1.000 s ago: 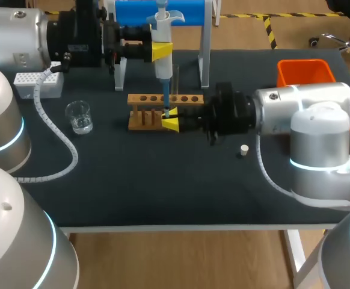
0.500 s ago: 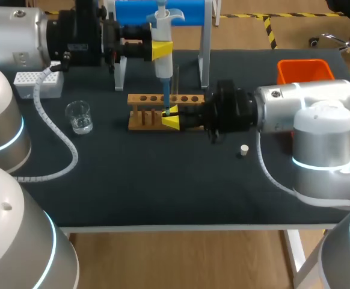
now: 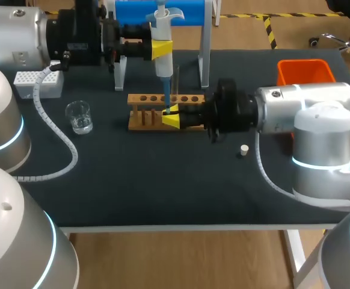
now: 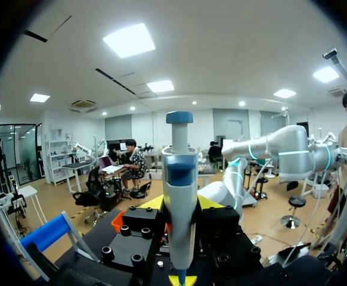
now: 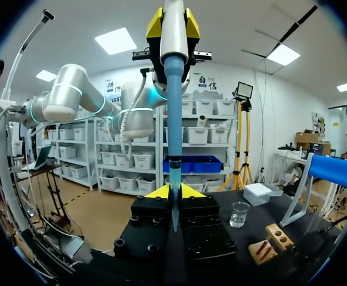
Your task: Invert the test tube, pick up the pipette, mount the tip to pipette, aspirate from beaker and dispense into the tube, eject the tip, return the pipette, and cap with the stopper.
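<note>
My left gripper (image 3: pixel 162 49) is shut on the white and blue pipette (image 3: pixel 162 36) and holds it upright above the wooden rack (image 3: pixel 146 112). In the left wrist view the pipette (image 4: pixel 179 196) stands between the fingers of that gripper (image 4: pixel 182 205). The pipette's thin tip (image 5: pixel 173 185) points down between the yellow tips of my right gripper (image 5: pixel 173 193), which is shut on it just in front of the rack (image 3: pixel 170 119). A clear test tube (image 3: pixel 176 78) stands in the rack. The beaker (image 3: pixel 79 117) holds water. The white stopper (image 3: pixel 242 150) lies on the mat.
A white tip box (image 3: pixel 38 84) sits at the back left. The blue pipette stand (image 3: pixel 163 11) with white legs rises behind the rack. An orange bin (image 3: pixel 304 71) is at the back right. My right arm lies low across the table's right half.
My right arm has shifted slightly and its gripper sits a touch higher on the tip. The left arm and pipette have not moved.
</note>
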Tool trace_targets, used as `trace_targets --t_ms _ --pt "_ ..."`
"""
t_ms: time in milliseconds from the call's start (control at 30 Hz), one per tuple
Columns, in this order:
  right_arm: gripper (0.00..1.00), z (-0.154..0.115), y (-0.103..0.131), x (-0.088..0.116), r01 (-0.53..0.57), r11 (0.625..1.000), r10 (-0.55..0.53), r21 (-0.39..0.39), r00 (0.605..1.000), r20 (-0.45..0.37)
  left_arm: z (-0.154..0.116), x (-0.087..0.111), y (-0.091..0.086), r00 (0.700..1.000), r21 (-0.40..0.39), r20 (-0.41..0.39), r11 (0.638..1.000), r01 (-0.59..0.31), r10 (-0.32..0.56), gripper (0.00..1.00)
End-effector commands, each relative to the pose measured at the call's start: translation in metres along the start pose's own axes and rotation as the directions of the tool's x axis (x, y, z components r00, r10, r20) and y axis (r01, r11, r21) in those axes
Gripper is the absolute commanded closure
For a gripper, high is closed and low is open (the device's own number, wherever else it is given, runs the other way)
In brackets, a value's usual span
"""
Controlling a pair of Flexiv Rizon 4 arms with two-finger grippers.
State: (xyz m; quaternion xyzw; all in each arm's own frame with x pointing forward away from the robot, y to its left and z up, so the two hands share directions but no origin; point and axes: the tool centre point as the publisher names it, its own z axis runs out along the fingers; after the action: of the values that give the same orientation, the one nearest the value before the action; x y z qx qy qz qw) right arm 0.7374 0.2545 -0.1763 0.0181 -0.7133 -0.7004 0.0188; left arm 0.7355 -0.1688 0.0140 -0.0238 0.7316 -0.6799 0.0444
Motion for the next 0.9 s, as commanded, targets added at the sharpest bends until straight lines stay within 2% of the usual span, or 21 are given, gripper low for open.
trace_targets --t_ms 33,500,733,767,800,833,867,900 --pt "1.00 0.001 0.006 0.001 -0.002 1.000 0.002 0.005 1.000 0.003 0.000 0.000 0.003 1.000 -0.001 -0.001 1.000 0.000 0.000 1.00" --pt "1.00 0.002 0.026 0.001 0.016 1.000 -0.016 0.001 1.000 0.003 0.000 0.000 0.003 1.000 -0.001 -0.001 1.000 0.000 0.000 1.00" --pt "1.00 0.001 0.016 -0.001 0.003 1.000 -0.003 0.005 1.000 0.003 0.000 0.000 0.003 1.000 -0.001 -0.001 1.000 0.000 0.000 1.00" --pt "0.84 0.001 0.014 -0.001 -0.001 1.000 0.001 0.006 1.000 0.002 0.000 0.000 0.003 1.000 -0.001 -0.001 1.000 0.000 0.000 1.00" --pt "0.57 0.001 0.012 -0.001 -0.001 1.000 0.001 0.009 1.000 -0.001 0.000 0.000 0.003 1.000 -0.001 -0.001 1.000 0.000 0.000 1.00" --pt "0.10 0.001 0.009 -0.002 -0.002 1.000 0.002 0.012 1.000 0.000 0.000 0.000 0.003 1.000 -0.001 -0.001 1.000 0.000 0.000 1.00" --pt "0.00 0.001 0.007 -0.002 -0.005 1.000 0.005 0.013 1.000 -0.001 0.000 0.000 0.003 1.000 -0.001 -0.001 1.000 0.000 0.000 1.00" --pt "0.00 0.001 0.005 -0.001 -0.005 1.000 0.005 0.015 1.000 -0.005 0.000 0.000 0.003 1.000 -0.001 -0.001 1.000 0.000 0.000 1.00"
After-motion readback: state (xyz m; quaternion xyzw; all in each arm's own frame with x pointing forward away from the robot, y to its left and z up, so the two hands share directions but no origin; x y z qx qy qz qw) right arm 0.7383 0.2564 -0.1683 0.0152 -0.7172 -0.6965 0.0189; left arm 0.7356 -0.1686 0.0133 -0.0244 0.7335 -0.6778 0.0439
